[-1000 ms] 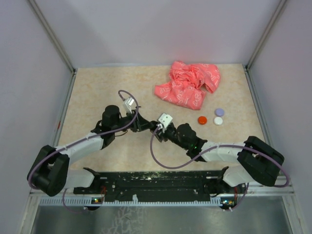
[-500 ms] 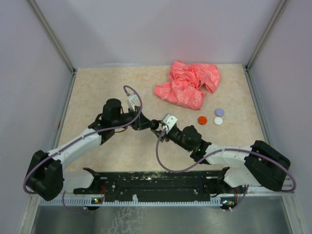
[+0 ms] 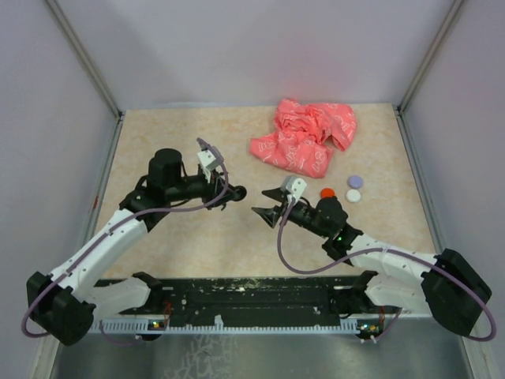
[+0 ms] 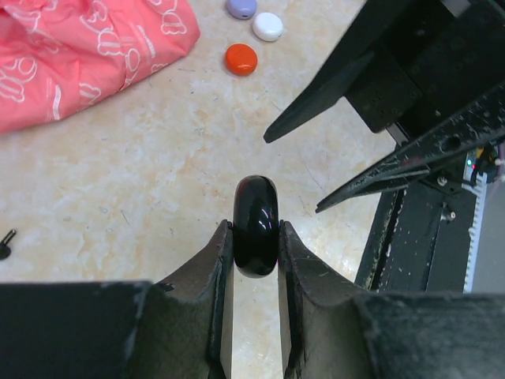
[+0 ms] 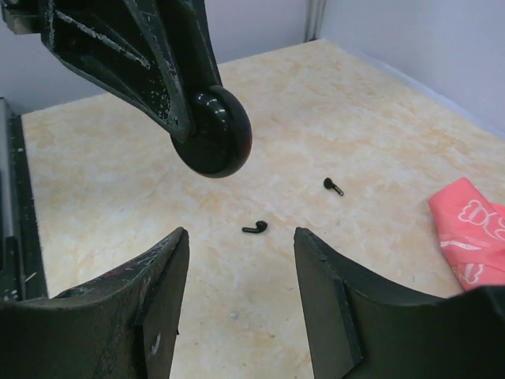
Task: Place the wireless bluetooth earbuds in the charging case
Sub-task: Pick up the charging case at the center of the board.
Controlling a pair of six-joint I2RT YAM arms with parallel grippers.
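Surface: beige marbled counter (image 3: pixel 158 142), pale walls on three sides
Around: one crumpled pink bag (image 3: pixel 304 138) far right; beside it red disc (image 3: pixel 327 193), purple disc (image 3: pixel 355 181), white disc (image 3: pixel 353 195)
Task things: two black earbuds (image 5: pixel 254 229) loose on the counter, apart
Left arm: left fingers (image 4: pixel 213 300) clamped on one black charging case (image 4: pixel 256 225), above the counter
Right arm: right fingers (image 5: pixel 158 316) apart, empty, facing the case

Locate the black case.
Top view: the black case is pinched in the left gripper, above the table's middle, facing the right gripper.
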